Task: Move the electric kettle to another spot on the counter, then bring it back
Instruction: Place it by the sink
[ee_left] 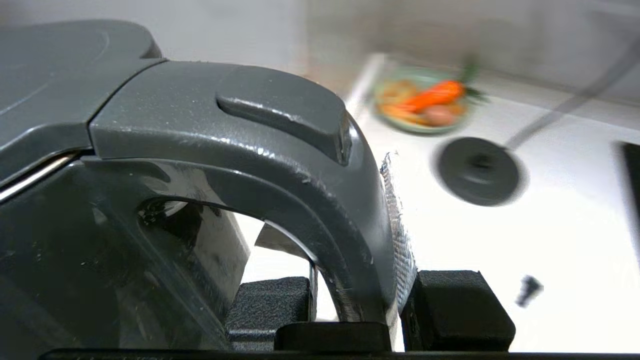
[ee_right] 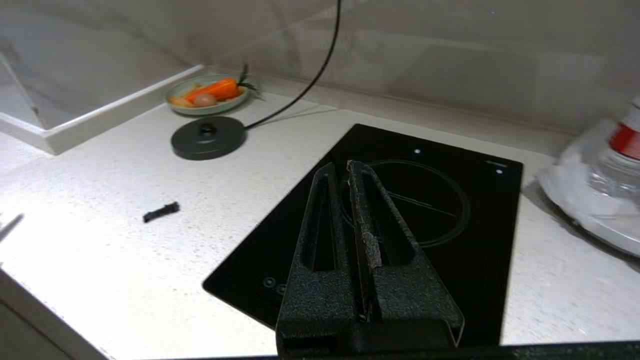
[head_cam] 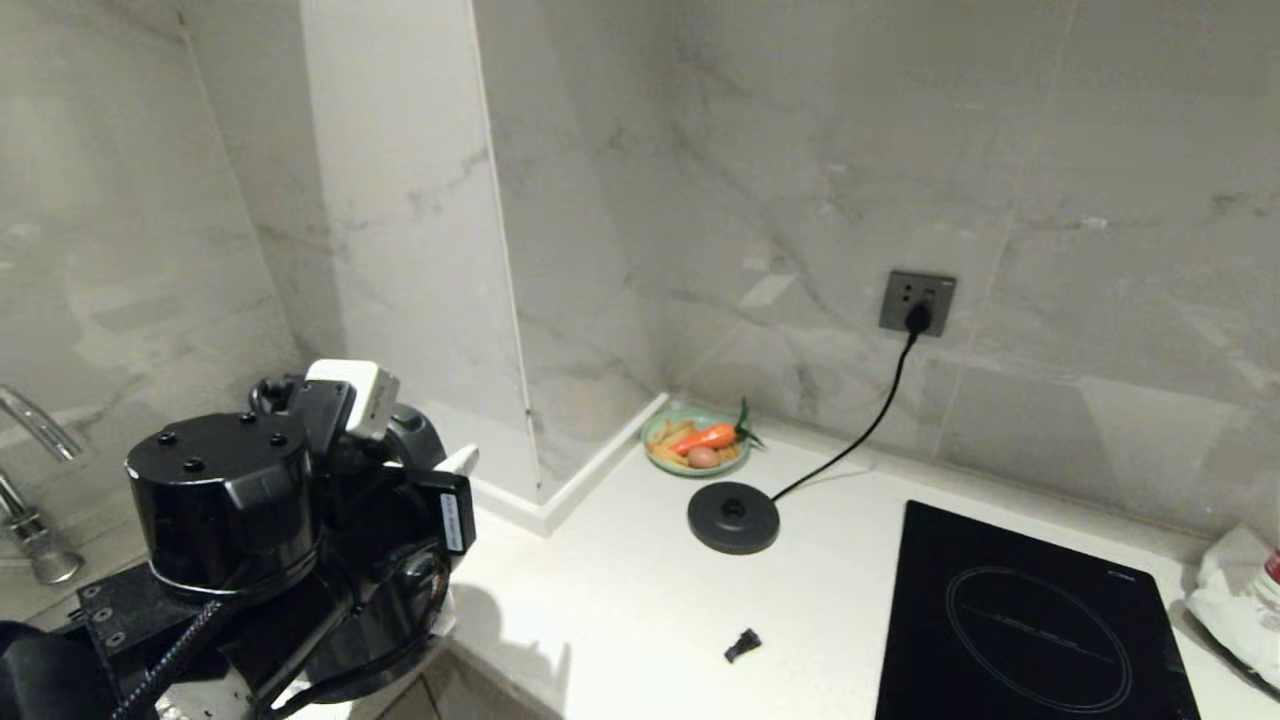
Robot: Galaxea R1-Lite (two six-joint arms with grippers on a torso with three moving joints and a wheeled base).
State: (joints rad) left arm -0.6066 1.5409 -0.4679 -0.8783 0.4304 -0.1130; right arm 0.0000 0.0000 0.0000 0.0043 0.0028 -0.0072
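The electric kettle is dark grey, and its lid and loop handle fill the left wrist view. My left gripper is shut on the handle, with one finger inside the loop and the textured pad on its outer side. In the head view my left arm stands at the lower left, over the front corner of the white counter, and hides most of the kettle. The kettle is away from its round base disc. My right gripper is shut and empty, parked above the hob.
A corded base disc lies by a green plate of carrot and egg. Its cord runs to a wall socket. A small black piece lies near the front edge. The black hob is at right, a white bag beyond it, a tap far left.
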